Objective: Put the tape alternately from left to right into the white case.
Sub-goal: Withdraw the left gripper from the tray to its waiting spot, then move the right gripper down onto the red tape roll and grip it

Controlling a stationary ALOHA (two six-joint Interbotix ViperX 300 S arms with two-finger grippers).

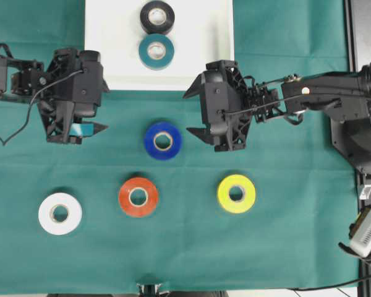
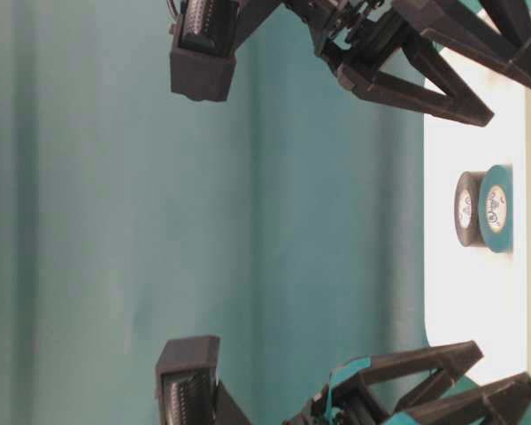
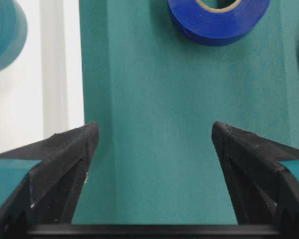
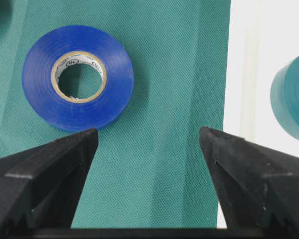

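Lower left: white roll, then red-orange roll, blue roll at centre, yellow roll lower right, all well apart on green cloth. Upper middle: black roll and teal roll inside white case. Flanking blue: left gripper and right gripper, both spread, empty.

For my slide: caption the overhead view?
Two open hands flank the blue roll; black roll and teal roll sit in the white case.
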